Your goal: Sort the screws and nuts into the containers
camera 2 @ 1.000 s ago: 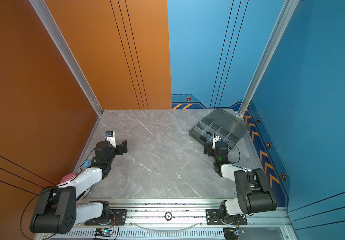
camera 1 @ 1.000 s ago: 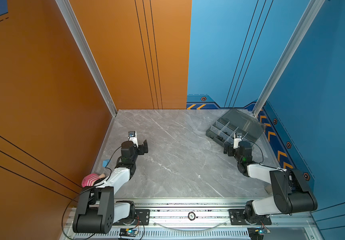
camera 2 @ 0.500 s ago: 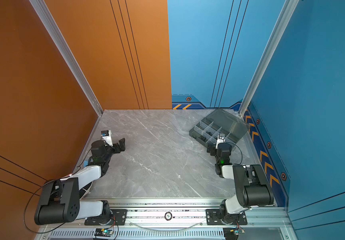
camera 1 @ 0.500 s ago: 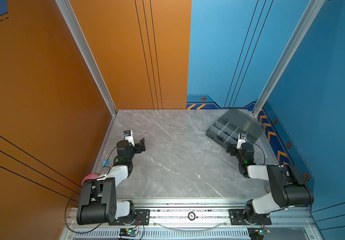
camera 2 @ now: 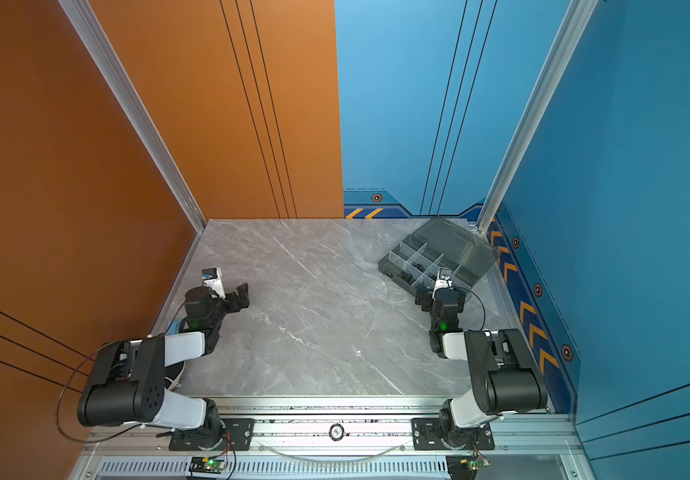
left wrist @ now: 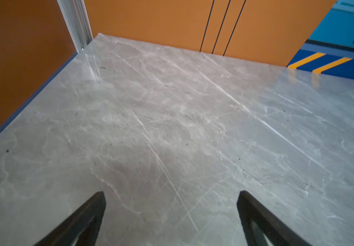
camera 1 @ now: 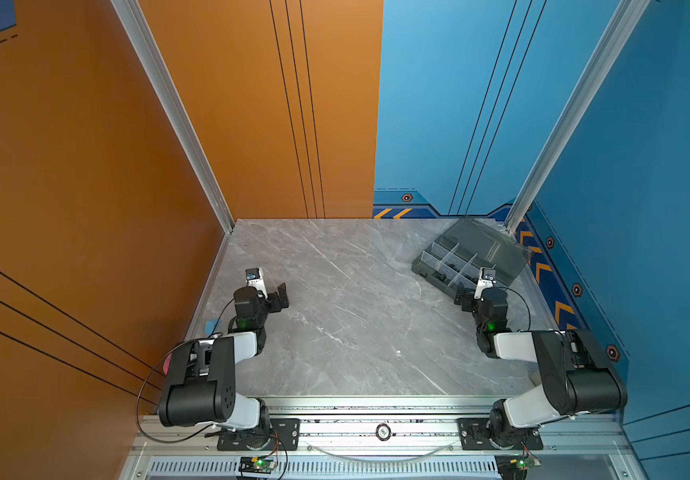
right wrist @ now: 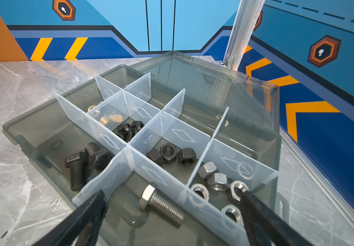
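- The organiser box sits at the far right corner of the bench, with its lid open towards the wall.
- The screws are already in it: black bolts in one compartment and the silver bolt in the next.
- The nuts are binned too. Black hex nuts, silver hex nuts and the winged nuts each have their own compartment.
- The right gripper hovers over the box's near end, jaws wide apart and empty.
- The left gripper is near the bench's left edge, jaws apart over bare stone, holding nothing.
- The sorting looks finished or nearly so, as no loose hardware shows on the bench. A pale speck towards the front edge is too small to identify.
- The next move is probably to check that speck, then draw both arms clear without clipping a divider.
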Controlling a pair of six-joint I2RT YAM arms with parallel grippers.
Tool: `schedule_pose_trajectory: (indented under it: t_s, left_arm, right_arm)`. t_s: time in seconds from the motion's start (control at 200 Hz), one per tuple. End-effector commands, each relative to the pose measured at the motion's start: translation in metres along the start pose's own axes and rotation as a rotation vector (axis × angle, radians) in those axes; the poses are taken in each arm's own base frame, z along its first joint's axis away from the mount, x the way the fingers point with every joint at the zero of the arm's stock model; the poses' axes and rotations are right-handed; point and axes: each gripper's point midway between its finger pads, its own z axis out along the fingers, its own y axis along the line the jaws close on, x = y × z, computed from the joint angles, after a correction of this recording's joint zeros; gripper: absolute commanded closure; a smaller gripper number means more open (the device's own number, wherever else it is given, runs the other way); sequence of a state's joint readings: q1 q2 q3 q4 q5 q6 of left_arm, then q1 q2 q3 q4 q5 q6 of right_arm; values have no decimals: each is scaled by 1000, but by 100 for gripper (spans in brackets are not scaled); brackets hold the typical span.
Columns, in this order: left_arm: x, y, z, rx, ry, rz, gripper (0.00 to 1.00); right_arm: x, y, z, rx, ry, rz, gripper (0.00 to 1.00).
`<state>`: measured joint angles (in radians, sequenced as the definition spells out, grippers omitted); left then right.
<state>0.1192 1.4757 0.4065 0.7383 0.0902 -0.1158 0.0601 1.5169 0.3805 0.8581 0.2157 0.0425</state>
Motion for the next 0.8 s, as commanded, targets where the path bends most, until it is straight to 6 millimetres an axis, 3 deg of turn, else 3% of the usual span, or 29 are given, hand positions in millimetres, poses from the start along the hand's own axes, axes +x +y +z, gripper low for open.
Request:
schedule_pose_trajectory:
  t_s: [0.0,0.165,0.305,0.791]
  left_arm:
    - [-12,-9,0,33,-55,47,2]
    - [0,-33,10,27,-28,188,2]
    - [3,-19,8,-41,-54,153,2]
    - [1,-20,7,-60,-69,167,2]
  right_arm:
    - [2,-4,-1,32,-9,7,0]
    - [2,-4,-1,31,-9,7,0]
    - [2,-4,-1,32,-9,7,0]
    - [2,-3,0,24,-7,9,0]
